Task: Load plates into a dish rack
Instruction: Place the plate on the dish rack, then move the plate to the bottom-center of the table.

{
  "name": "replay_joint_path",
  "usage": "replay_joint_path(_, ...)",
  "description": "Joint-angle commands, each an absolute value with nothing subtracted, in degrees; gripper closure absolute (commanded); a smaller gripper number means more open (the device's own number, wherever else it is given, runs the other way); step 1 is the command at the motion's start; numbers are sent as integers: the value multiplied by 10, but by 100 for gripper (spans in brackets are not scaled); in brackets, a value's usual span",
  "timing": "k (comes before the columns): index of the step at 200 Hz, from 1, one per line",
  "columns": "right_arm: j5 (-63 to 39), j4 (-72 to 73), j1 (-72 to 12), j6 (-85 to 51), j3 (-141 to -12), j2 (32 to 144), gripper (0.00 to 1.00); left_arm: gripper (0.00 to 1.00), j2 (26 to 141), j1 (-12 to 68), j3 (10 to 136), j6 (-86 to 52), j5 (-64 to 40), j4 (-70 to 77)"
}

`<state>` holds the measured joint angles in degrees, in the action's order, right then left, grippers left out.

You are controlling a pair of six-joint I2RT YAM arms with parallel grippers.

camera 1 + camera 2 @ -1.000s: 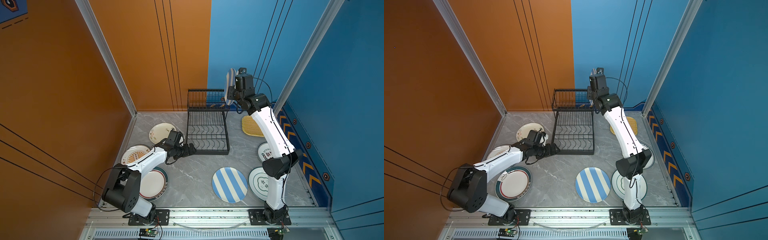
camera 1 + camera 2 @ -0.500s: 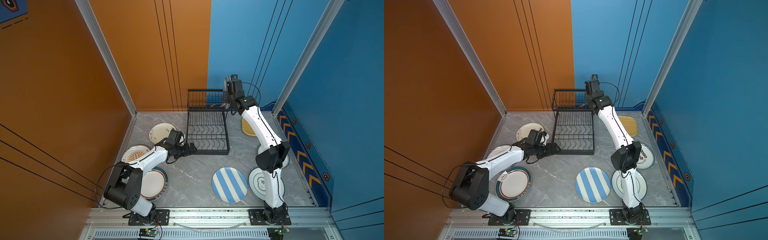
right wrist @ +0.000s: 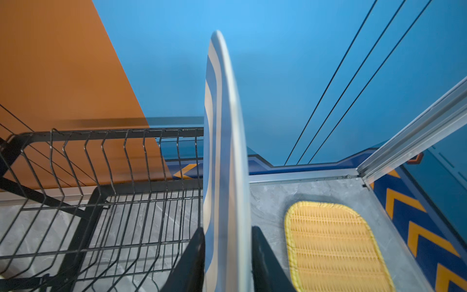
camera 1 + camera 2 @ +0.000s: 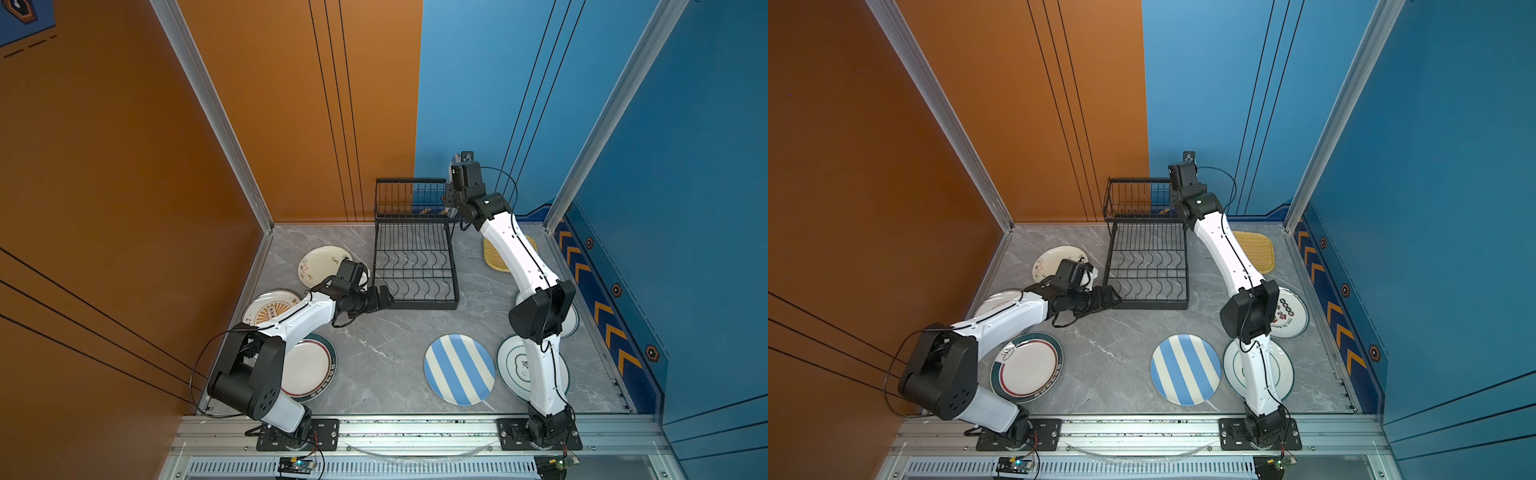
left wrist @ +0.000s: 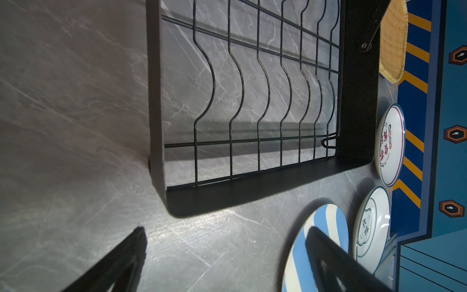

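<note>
A blue-and-white striped plate (image 3: pixel 222 126) stands on edge at the right end of the dish rack's raised rear basket (image 3: pixel 101 151). My right gripper (image 3: pixel 228 228) straddles its near rim, jaws apart, with a slim gap beside one finger. The plate's lower edge is hidden. In both top views the wrist hides this gripper. My left gripper (image 4: pixel 384 297) (image 5: pixel 225 230) is open and holds nothing, low over the table at the front left corner of the rack (image 4: pixel 415 306) (image 4: pixel 1148 305). A second striped plate (image 4: pixel 459 369) (image 4: pixel 1185 369) lies flat in front of the rack.
Left of the rack lie a cream plate (image 4: pixel 322 262), a sunburst plate (image 4: pixel 270 305) and a green-rimmed plate (image 4: pixel 309 365). On the right are a yellow woven tray (image 3: pixel 333 245) (image 4: pixel 1254 249), a red-printed plate (image 4: pixel 1289 313) and a green-printed plate (image 4: pixel 513 365). Walls close in behind.
The right arm has swung left and down, bringing the striped plate to the rack's rear right end, and its jaws have widened. The left arm has barely moved.
</note>
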<state>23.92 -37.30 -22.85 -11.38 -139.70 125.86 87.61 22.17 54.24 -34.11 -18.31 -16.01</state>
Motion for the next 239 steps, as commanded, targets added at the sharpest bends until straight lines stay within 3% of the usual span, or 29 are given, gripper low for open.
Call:
replay_joint_path(1, 247, -372, -228, -117, -1409, 1241, 59, 1, 871, 219, 541, -345, -190, -156)
replay_joint_path(58, 222, -381, -229, -139, -1337, 1157, 35, 2, 862, 220, 532, -345, -191, -155)
replay_joint_path(100, 180, -382, -231, -175, -1215, 1064, 24, 2, 861, 221, 528, -337, -200, -156)
replay_joint_path(180, 153, -406, -241, -257, -886, 822, 9, 2, 852, 231, 517, -322, -217, -157)
replay_joint_path(239, 84, -446, -234, -322, -660, 714, 4, 2, 841, 243, 501, -314, -225, -160)
